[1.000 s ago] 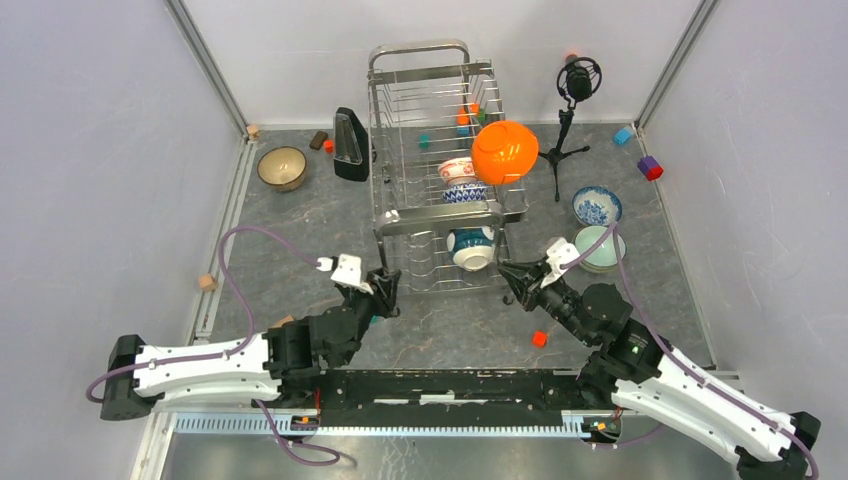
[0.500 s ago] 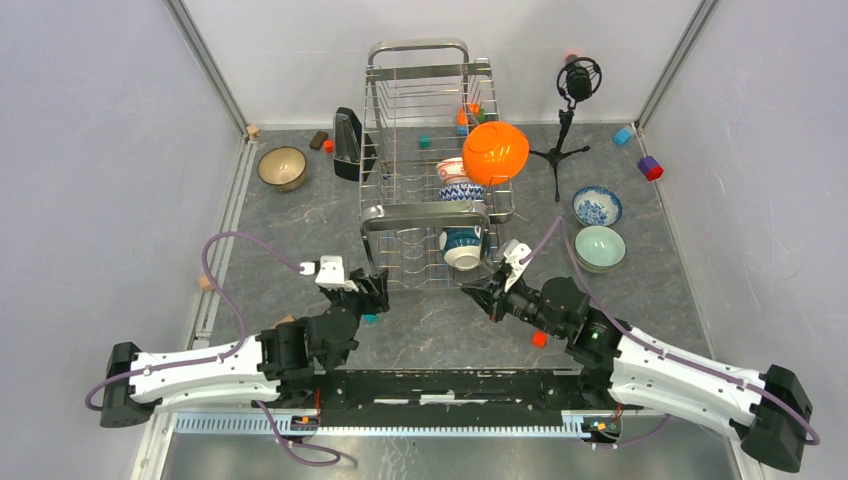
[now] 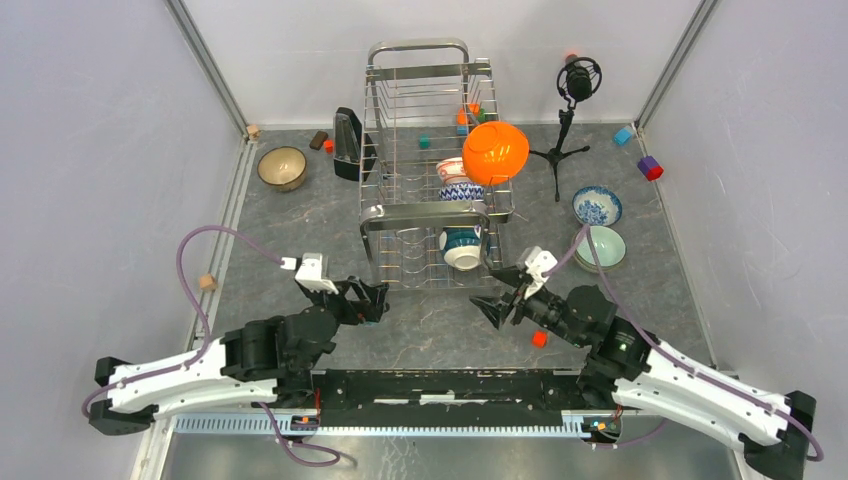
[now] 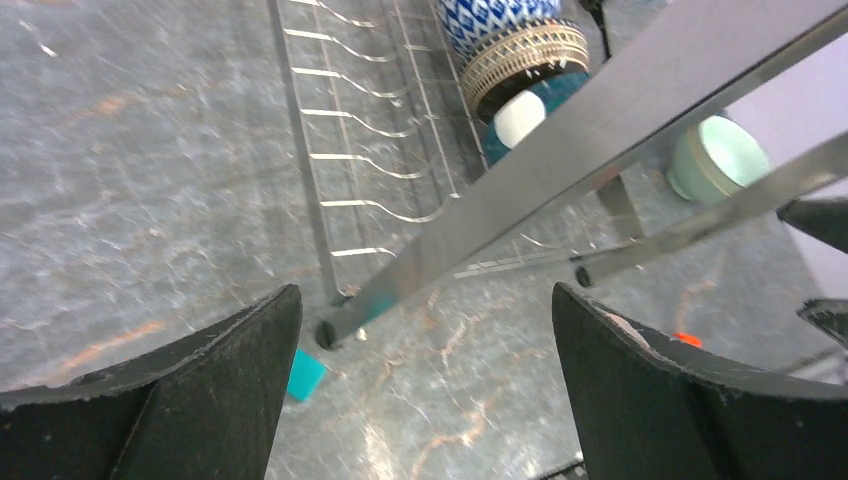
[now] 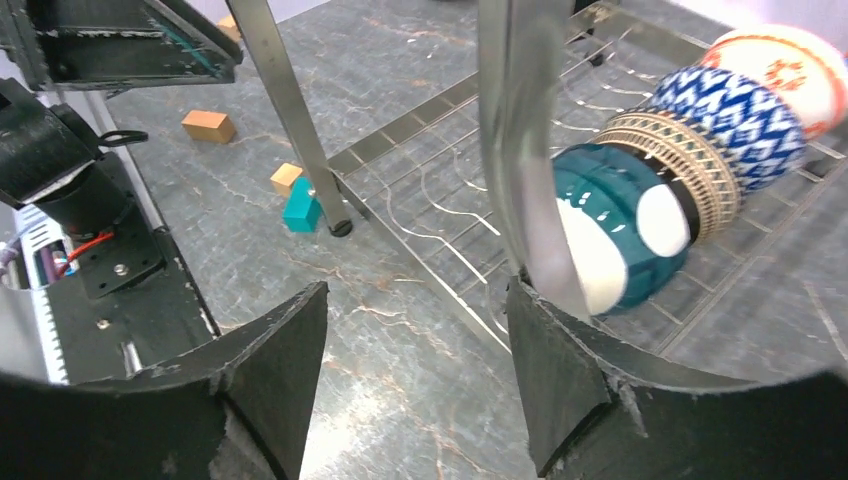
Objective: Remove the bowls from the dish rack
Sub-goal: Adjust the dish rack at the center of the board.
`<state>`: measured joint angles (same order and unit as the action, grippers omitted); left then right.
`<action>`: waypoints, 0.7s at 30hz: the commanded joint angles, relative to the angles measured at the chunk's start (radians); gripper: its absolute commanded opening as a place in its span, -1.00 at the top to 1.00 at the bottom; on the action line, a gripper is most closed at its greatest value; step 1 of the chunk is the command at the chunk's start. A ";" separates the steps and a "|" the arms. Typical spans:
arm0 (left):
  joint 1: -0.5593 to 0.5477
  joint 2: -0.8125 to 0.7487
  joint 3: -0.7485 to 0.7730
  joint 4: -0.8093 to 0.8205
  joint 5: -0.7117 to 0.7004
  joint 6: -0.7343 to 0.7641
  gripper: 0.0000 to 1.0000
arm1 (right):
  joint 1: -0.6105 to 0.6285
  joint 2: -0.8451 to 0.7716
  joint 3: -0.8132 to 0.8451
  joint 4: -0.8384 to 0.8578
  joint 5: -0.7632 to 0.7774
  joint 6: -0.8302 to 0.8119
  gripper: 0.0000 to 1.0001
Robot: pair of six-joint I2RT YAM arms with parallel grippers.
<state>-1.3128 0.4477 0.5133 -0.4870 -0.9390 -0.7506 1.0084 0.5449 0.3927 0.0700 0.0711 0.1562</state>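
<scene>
Far L on the table (image 3: 310,210), nr the rear wall, a brown-gold bowl (image 3: 282,167) is seen upright, well apart from the rack. A tan block (image 3: 207,282) is seen nr the L edge. The L gripper (image 3: 368,300) is held raised just off the near-L corner of the dish rack (image 3: 425,110). Its jaws are spread wide & nothing is held btw them. In the L wrist view the rack's flat steel rail is seen crossing beyond the fingers (image 4: 230,380), w/ a teal block (image 4: 305,375) by the rack's foot.

The dish rack is stood at centre, long axis running away from the arms, w/ a black wedge-shaped item (image 3: 348,143) just beside its L side. Five bowls are seen in it. An orange bowl (image 3: 496,152) is tipped on edge at the upper tier's R side. Beside it a red-and-white bowl (image 3: 455,166) & a blue-and-white bowl (image 3: 463,192) are seen, & nearer the arms, lower down, a teal-and-white bowl (image 3: 462,247). In the R wrist view these last three are seen on their sides in a close row, teal nearest, w/ a tan-and-black bowl btw the teal & blue ones.

The R gripper (image 3: 492,308) is held at the rack's near-R corner, jaws parted, nothing gripped. A steel upright is seen just ahead of the gap; contact can't be told. An orange block (image 3: 540,339) lies beside the R arm.

Further R, a pale green bowl (image 3: 603,247) & a blue-patterned bowl (image 3: 597,206) are set upright on the table, just beside each other, clear of the rack. A mic stand (image 3: 573,110) is seen behind them.
</scene>
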 commanded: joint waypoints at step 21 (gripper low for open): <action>0.004 -0.277 -0.099 0.301 0.381 0.209 -0.99 | 0.003 0.186 -0.054 0.252 0.175 -0.045 -0.55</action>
<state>-1.3109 0.1108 0.4438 -0.3851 -0.6361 -0.6659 1.0126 0.6666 0.3271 0.1585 0.3344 0.1001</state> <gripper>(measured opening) 0.993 0.788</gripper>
